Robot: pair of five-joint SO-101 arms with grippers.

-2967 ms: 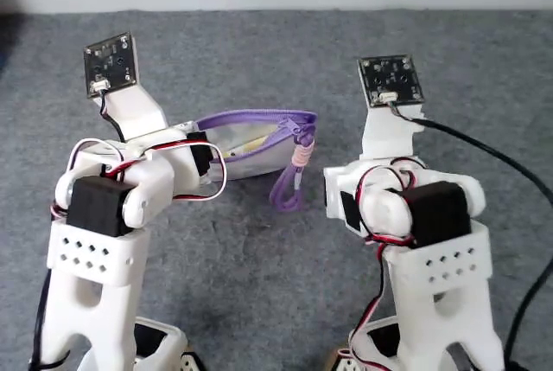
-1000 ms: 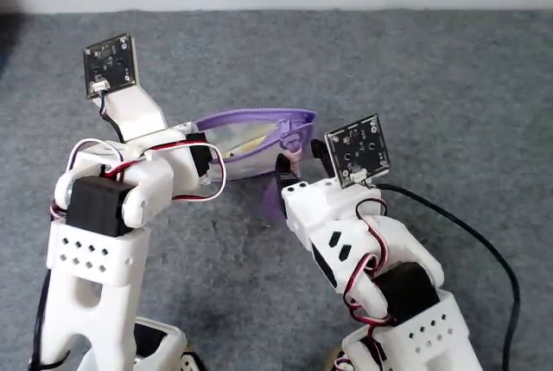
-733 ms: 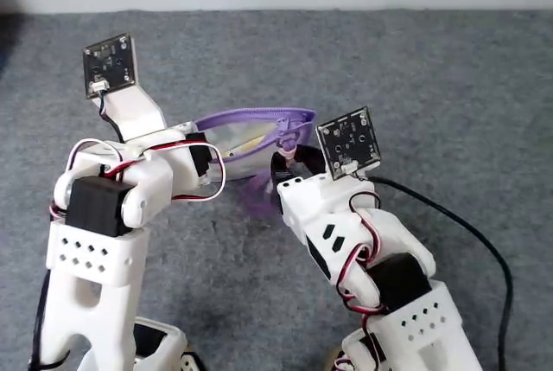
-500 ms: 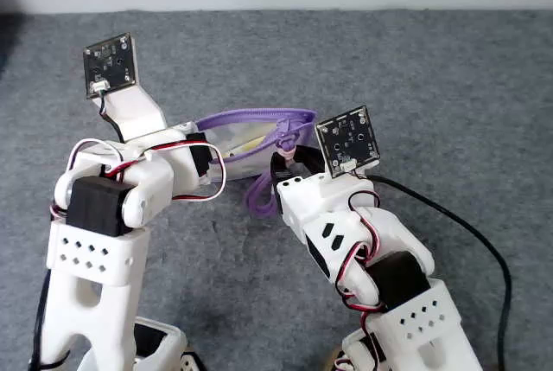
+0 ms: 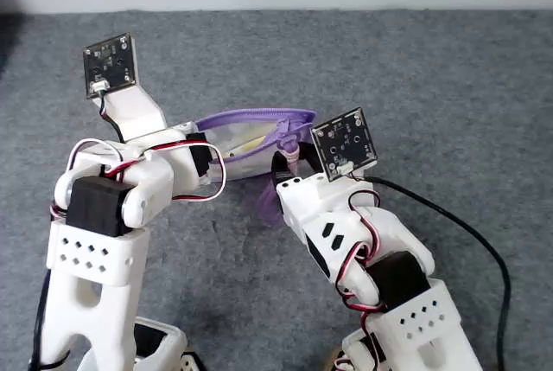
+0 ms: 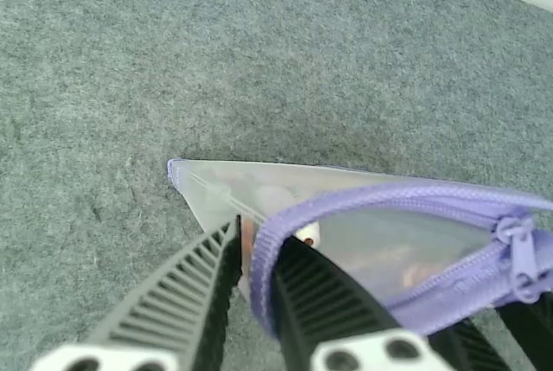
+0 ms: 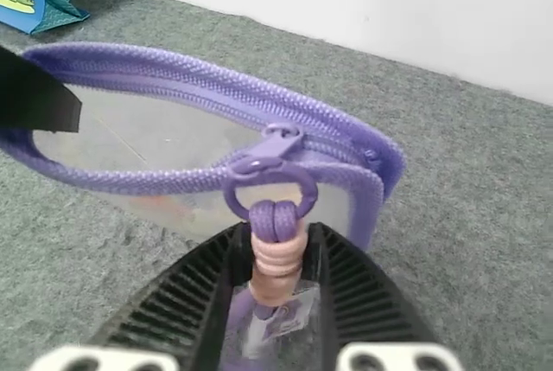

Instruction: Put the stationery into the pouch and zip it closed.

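Right fingers [image 5: 280,166], in high view, meet the slider end of the pouch [image 5: 246,142] held above the grey carpet; in left wrist view, left fingers [image 6: 298,289] pinch its opposite rim; in right wrist view, the pull cord [image 7: 275,259] is pinched, the open zipper [image 7: 173,86] running toward the left arm.

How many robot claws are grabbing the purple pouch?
2. The left gripper pinches the pouch by its rim at one end; the right gripper clamps the zipper cord at the other end.
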